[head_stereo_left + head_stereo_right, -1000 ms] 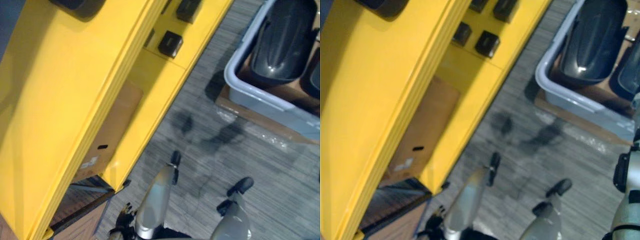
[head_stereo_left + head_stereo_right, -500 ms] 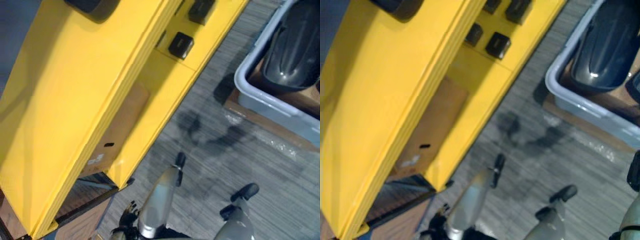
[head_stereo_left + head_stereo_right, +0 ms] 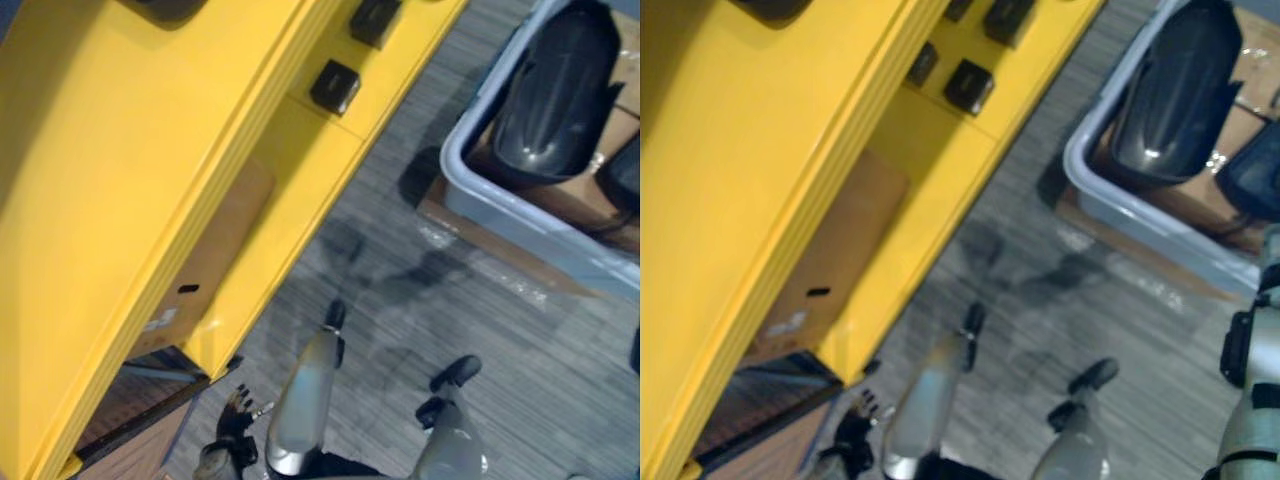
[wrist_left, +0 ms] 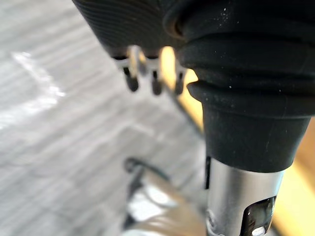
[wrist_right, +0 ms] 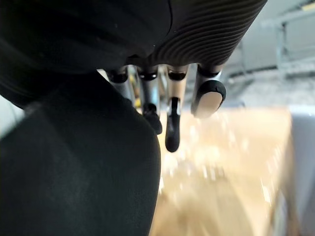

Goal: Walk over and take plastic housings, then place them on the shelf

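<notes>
Plastic housings (image 3: 555,95), dark and glossy, are held in a grey bin (image 3: 500,215) at the far right. A yellow shelf (image 3: 130,180) is seen left. The left hand (image 3: 232,418) is kept released, empty, and the right hand (image 5: 172,123) is closed on a dark housing.

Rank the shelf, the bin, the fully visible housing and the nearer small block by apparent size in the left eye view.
Largest: shelf.
Then bin, partly out of frame.
Then housing in it.
Smallest: block on the shelf.
</notes>
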You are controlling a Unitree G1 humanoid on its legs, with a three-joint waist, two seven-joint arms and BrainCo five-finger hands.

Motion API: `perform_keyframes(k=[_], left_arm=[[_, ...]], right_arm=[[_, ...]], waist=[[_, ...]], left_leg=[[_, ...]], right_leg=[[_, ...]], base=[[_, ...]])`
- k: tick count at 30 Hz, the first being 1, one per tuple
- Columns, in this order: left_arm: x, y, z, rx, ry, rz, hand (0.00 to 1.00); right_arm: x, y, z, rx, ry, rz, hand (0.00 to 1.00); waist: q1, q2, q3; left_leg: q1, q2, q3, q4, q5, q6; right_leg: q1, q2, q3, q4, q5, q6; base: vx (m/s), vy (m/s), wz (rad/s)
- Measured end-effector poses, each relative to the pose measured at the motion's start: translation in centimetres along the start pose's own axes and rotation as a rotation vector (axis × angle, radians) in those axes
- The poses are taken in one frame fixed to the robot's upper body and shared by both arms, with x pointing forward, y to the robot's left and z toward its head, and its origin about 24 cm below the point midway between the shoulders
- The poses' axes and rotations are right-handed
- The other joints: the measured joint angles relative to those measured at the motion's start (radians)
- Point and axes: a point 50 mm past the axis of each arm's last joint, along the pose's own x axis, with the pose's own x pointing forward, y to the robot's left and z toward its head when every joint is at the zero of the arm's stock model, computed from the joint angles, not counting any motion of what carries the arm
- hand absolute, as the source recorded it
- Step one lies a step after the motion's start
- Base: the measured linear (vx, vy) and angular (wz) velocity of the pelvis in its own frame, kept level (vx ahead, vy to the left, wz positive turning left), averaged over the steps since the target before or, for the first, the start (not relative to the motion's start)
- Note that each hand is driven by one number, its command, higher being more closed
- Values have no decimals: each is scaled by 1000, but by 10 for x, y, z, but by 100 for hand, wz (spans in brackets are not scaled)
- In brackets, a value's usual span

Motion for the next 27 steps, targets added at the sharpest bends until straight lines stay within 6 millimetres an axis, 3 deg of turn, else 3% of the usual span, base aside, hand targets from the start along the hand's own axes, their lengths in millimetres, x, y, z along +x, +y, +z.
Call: perform_keyframes(k=[1, 4, 7, 11, 14, 18, 19, 22, 27], left_arm=[[0, 1, 3, -6, -18, 11, 0], [1, 8, 27, 36, -152, 119, 0], [-1, 13, 59, 168, -312, 229, 0], [-5, 22, 93, 373, -461, 292, 0], [-5, 16, 94, 444, -462, 245, 0], [-3, -1, 85, 520, -429, 94, 0], [-3, -10, 82, 542, -426, 46, 0], [-1, -37, 84, 585, -456, -72, 0], [-3, -82, 111, 459, -512, -296, 0]], right_arm=[[-2, 1, 2, 2, -23, -9, 100], [-13, 10, 3, 40, -117, -39, 100], [-29, 21, -10, 72, -185, -49, 100], [-62, 41, -33, 105, -237, -15, 100], [-77, 39, -39, 114, -315, -11, 100], [-100, 38, -26, 153, -485, 5, 100], [-111, 39, -15, 176, -559, 24, 100], [-131, 39, -8, 203, -695, 73, 100], [-180, 58, 2, 235, -886, 262, 100]], waist=[[-7, -5, 1], [-41, -59, -3], [-69, -116, -22], [-114, -190, -114], [-131, -199, -177], [-160, -200, -251], [-167, -199, -256], [-175, -202, -304], [-190, -208, -342]], left_leg=[[10, 1, 3, -3, 0, 0], [66, 5, 15, -47, 14, -12], [134, 16, 21, -96, 27, -26], [208, 25, 44, -185, 53, -41], [261, 36, 69, -229, 59, -50], [301, 53, 91, -265, 65, -60], [328, 60, 103, -273, 66, -61], [341, 64, 109, -285, 67, -64], [378, 73, 108, -301, 74, -75]], right_leg=[[7, 1, 1, -2, 0, 0], [39, 5, 4, -15, -2, -2], [81, 17, 5, -24, -5, -8], [113, 30, 11, -51, -13, -15], [135, 41, 29, -68, -13, -15], [151, 61, 42, -87, -13, -15], [163, 68, 57, -91, -13, -15], [178, 76, 57, -111, -13, -15], [212, 86, 56, -119, -14, -17]], base=[[-49, -9, -19], [-36, -25, -10], [4, -37, -9], [41, -37, -13], [55, -25, -21], [38, -27, -17], [30, -32, -25], [-1, -25, -10], [-37, -10, -1]])
